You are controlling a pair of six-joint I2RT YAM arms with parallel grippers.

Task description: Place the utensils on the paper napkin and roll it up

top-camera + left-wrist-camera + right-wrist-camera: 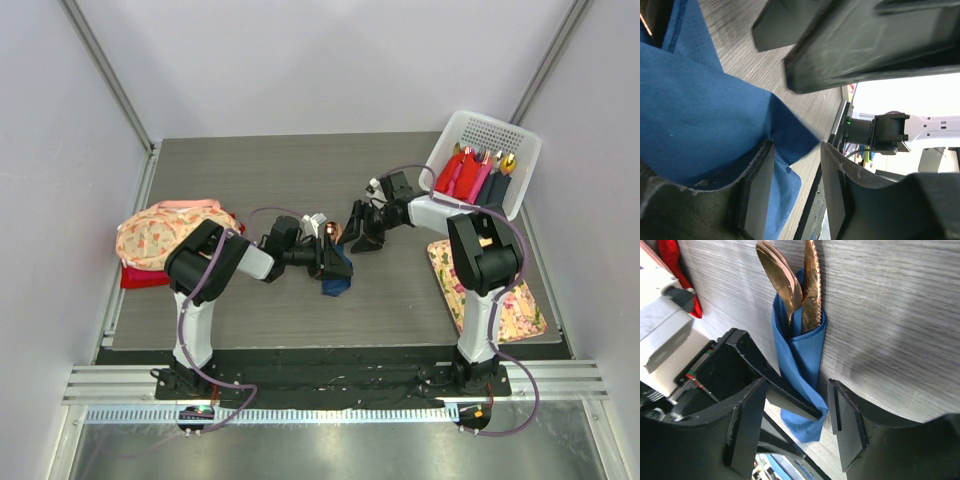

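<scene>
The paper napkin [801, 352] lies on the table as a dark blue roll [337, 272]. The utensils poke from its top end: a copper spoon [781, 274] and a serrated knife [812, 287]. My right gripper [797, 427] is open, its jaws standing either side of the roll's lower end without pinching it. My left gripper [796, 192] is open too. The blue paper [700, 110] lies beside and behind its left finger [757, 192], with the paper's end reaching into the gap. In the top view the two grippers [325, 258] [358, 238] meet over the roll at mid-table.
A white basket [520, 150] at the back right holds red, pink and dark rolls with gold tips. One floral cloth [170, 235] lies at the left over something red. Another floral cloth [505, 300] lies at the right by the right arm.
</scene>
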